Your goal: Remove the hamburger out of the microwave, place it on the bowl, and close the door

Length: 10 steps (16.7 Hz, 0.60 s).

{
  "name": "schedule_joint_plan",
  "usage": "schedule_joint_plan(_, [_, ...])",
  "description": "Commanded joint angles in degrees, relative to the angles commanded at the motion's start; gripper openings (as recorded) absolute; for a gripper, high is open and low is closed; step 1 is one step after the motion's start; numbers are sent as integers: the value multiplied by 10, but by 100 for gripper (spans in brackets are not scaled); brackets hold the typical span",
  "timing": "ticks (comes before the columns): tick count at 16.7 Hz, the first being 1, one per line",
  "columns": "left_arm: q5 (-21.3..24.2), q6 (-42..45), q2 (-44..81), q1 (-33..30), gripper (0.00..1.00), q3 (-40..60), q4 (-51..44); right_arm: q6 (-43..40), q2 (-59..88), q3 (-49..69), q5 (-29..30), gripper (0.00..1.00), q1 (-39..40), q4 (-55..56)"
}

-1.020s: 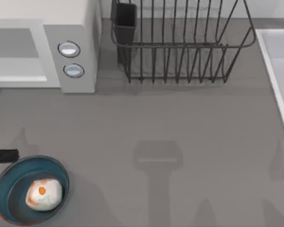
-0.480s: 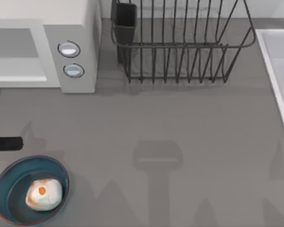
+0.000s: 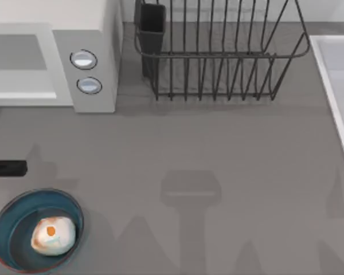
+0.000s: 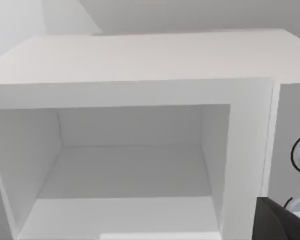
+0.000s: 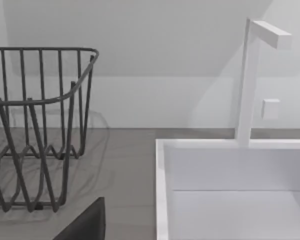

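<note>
Overhead, grey table, white sink.

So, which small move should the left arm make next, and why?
Probably it should go toward the door at the microwave's left and begin pushing it shut. The hamburger already lies in the bowl, and the left wrist view looks straight into a bare, open cavity. The left claw sits at the table's left edge, between bowl and microwave.
</note>
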Motion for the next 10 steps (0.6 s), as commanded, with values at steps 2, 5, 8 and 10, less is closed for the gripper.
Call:
schedule_joint_plan(2, [41,41,42,42,0,42,-39,0,0,0,0,100,0,0])
schedule_joint_plan(5, [142,138,151,152,0,152,-127,0,0,0,0,100,0,0])
schedule_joint_plan(8, [256,248,300,306,0,304,-242,0,0,0,0,100,0,0])
schedule_joint_plan(10, [325,315,406,415,0,413,-327,0,0,0,0,100,0,0])
